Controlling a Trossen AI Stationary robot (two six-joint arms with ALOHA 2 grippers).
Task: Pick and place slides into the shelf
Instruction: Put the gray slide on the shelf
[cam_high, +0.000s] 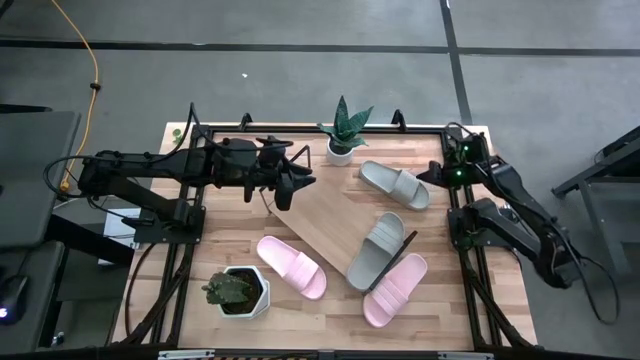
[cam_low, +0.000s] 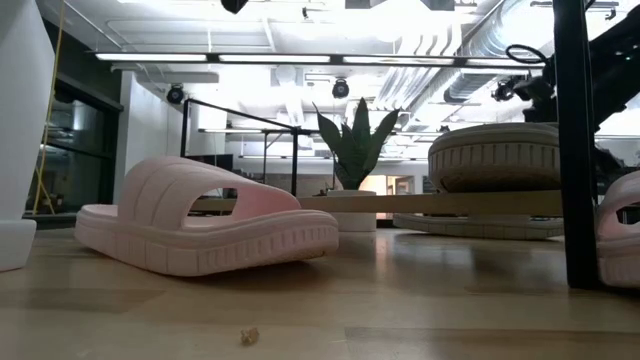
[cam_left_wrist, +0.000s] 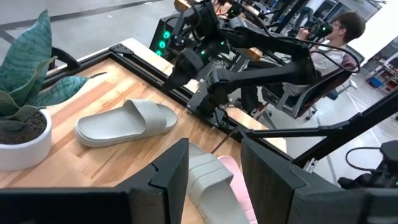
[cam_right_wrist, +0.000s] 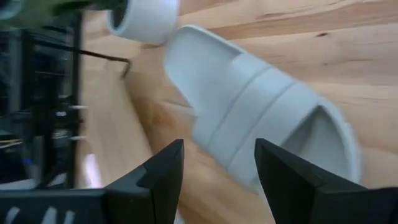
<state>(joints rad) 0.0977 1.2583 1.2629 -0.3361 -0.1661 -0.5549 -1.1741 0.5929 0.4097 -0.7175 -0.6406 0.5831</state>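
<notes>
The bench (cam_high: 230, 225) carries everything, and lying slantwise across its middle is the shelf (cam_high: 325, 215), a light-wood board with thin black wire frames at its ends. One grey slide (cam_high: 378, 251) sits on the board's near-right end, beside the black wire frame; the other grey slide (cam_high: 394, 184) lies on the bench just off the shelf's far-right side, near the white-potted plant (cam_high: 342, 130). One pink slide (cam_high: 291, 266) lies on the bench by the shelf's near-left edge, with a second potted plant (cam_high: 236, 290) near it, and the other pink slide (cam_high: 395, 289) lies just outside the near-right frame, touching or nearly touching the grey one.

The left claw (cam_high: 292, 188) hovers over the shelf's far-left end, its fingers (cam_left_wrist: 171, 171) parted and holding nothing. The right claw (cam_high: 428, 176) hangs just beside the loose grey slide (cam_right_wrist: 261, 118), its fingers (cam_right_wrist: 163, 171) partly open and empty.

These slides look like light, rubbery foam (thick soles, one wide arched strap), so they should lift easily but give under pressure and may flex or swing if pinched at a tip. The strap is probably the best hold: one finger under the arch, one on top. A pinch across the sole's side edge would likely work too, though the ribbed foam may compress and twist.
</notes>
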